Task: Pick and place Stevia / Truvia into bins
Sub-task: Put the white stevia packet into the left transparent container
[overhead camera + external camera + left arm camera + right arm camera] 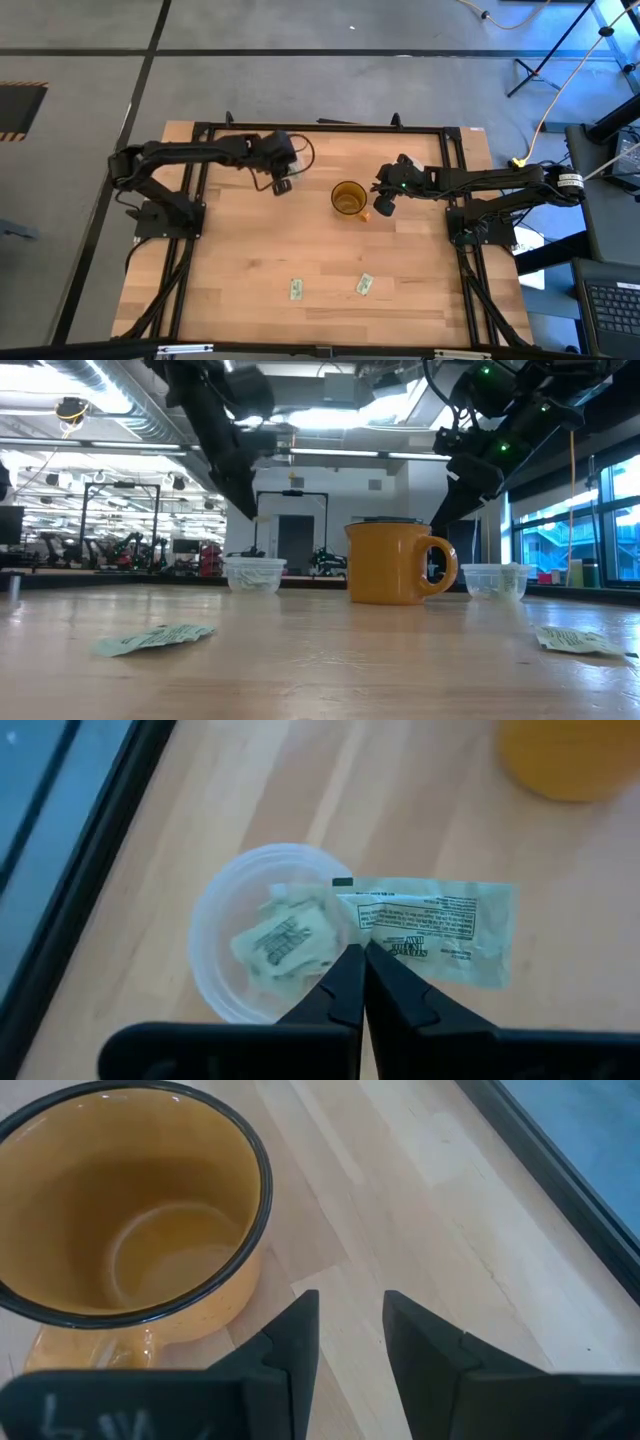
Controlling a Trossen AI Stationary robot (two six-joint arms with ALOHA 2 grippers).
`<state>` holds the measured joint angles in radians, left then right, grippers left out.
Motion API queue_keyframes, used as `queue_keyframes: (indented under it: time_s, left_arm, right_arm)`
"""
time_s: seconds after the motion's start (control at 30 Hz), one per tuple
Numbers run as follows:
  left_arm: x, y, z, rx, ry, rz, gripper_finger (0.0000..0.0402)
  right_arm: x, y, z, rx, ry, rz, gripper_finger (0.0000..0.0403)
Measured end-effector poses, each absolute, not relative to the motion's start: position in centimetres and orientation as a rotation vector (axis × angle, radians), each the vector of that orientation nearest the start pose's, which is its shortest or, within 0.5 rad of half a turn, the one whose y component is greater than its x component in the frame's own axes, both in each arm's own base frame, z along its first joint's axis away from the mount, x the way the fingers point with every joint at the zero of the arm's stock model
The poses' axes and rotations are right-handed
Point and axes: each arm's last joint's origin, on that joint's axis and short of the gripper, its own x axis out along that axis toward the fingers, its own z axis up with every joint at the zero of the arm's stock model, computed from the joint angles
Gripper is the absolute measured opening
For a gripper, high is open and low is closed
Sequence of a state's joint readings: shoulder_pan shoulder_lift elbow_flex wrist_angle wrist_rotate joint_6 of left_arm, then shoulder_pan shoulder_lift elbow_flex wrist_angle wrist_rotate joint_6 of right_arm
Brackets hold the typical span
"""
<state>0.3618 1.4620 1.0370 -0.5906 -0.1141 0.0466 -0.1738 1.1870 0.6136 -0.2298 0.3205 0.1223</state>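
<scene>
Spanning pale wood planks, the table (250, 270) carries a glossy mug (348, 198); left gripper (360, 952) clamps a crinkled packet (440, 925) over a clear cup (215, 935), right gripper (350, 1305) parted at three o'clock.

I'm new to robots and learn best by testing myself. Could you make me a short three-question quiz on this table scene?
1. True or false: the left tool is shut on a Stevia packet above a clear cup that already holds packets.
2. How many packets lie loose on the table near its front edge? A) none B) two C) five
3. Fill in: the right tool stands open and empty beside the ____ mug.

Key: 1 true. 2 B: one packet and another. 3 yellow.
</scene>
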Motion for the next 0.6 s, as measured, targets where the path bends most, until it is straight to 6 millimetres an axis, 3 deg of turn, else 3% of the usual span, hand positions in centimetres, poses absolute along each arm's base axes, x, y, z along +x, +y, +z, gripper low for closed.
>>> queue_keyframes:
  time_s: [0.23, 0.6]
  left_arm:
    - [27.0, 13.7, 21.2, -0.134, 1.106, 0.477, 0.0003]
    - [27.4, 16.1, 17.6, -0.177, 1.195, 0.533, 0.0003]
  right_arm:
    - [22.1, -4.8, 19.7, 0.05, 0.779, -0.514, 0.0117]
    - [22.1, -4.8, 19.7, 0.051, 0.779, -0.514, 0.0117]
